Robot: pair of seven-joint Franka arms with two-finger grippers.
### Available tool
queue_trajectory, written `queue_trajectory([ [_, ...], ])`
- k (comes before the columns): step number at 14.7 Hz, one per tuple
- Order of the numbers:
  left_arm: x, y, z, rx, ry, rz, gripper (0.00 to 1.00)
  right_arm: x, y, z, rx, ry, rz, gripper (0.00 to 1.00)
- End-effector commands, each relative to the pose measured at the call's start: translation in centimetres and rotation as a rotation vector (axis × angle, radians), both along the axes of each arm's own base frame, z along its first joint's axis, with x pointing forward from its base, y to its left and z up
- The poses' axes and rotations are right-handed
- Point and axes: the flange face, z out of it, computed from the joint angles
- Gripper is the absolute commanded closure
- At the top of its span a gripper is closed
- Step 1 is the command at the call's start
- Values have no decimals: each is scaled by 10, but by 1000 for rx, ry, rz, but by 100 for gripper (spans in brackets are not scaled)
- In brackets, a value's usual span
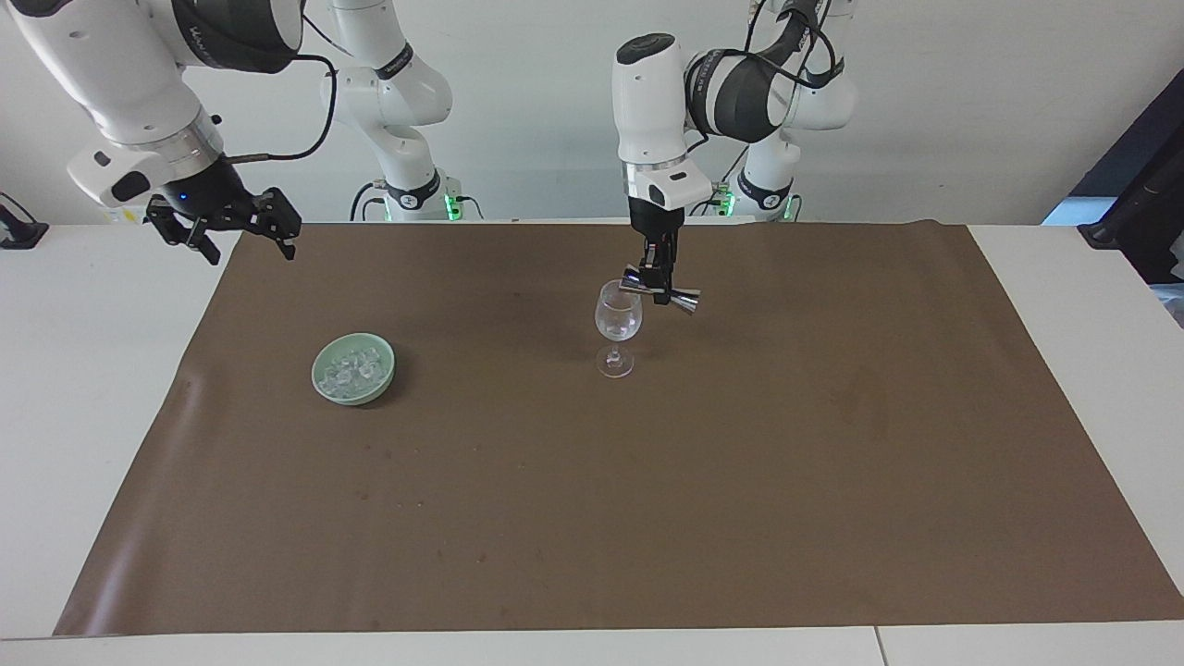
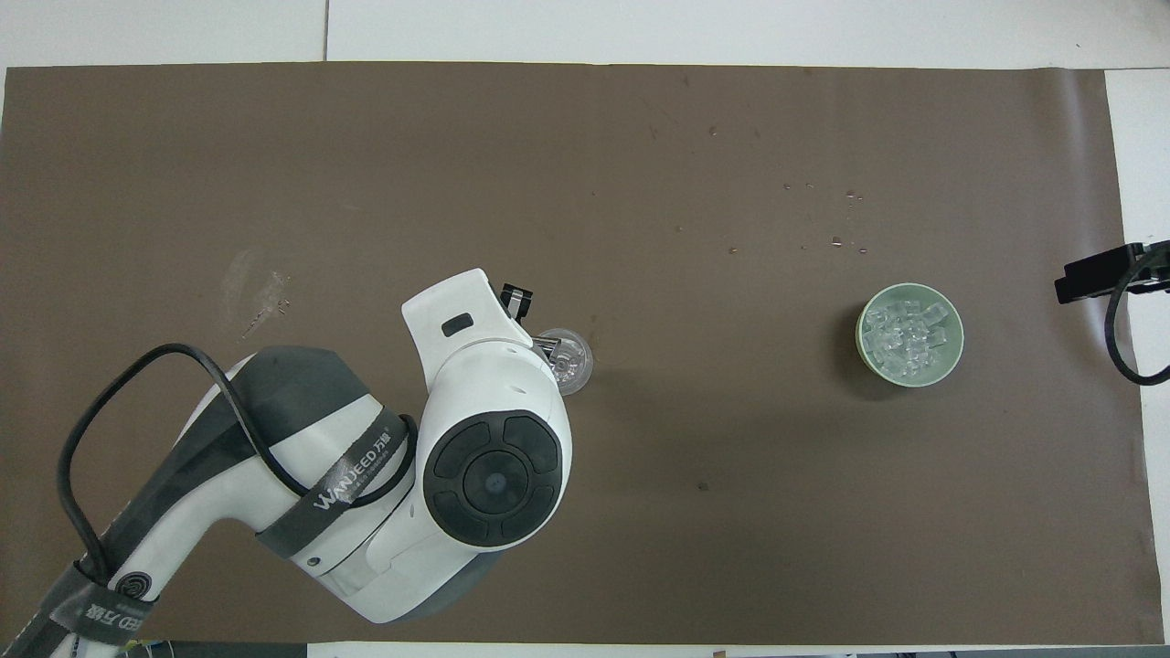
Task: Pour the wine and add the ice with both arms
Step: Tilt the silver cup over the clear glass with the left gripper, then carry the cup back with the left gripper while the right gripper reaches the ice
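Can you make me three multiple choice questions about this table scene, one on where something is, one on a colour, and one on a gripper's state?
1. Where does the ice lie?
A. in the bowl
B. in the stemmed glass
C. loose on the brown mat

2. What colour is the bowl?
A. red
B. pale green
C. black

3. How is the left gripper?
A. open over the bowl
B. resting on the mat
C. shut on a metal jigger, tipped at the glass's rim

Key: 1 A, the cubes are heaped inside the bowl. 2 B, its rim and wall are pale green. 3 C, its fingertips clamp the jigger beside the rim, while the right gripper waits open over the table's edge.
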Motion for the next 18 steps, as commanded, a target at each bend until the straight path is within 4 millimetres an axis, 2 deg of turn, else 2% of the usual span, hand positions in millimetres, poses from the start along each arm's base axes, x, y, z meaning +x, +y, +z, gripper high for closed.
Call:
queue_trajectory([
  [1, 9, 4, 4, -25, 40, 43, 100, -16, 4, -24, 29, -70, 1, 0],
  [3, 19, 16, 4, -65, 73, 87, 100, -22, 9, -49, 65, -99, -23, 0],
  [5, 24, 25, 6, -102, 120, 70, 100, -23, 10, -60, 65, -99, -20, 0],
  [6, 31, 34, 7, -128, 148, 72, 100, -22, 23, -68, 66, -84, 5, 0],
  [7, 35, 43, 12, -153, 162, 73, 100, -22, 35, -86, 67, -74, 22, 0],
  [11, 57, 84, 20, -298, 248, 61, 100, -21, 36, -156, 63, -74, 16, 0],
  [15, 79, 142, 12, -463, 322, 80, 100, -31, 22, -199, 60, -63, 24, 0],
  [18, 90, 210, -3, -629, 354, 197, 100, -37, 27, -232, 53, -86, -15, 0],
])
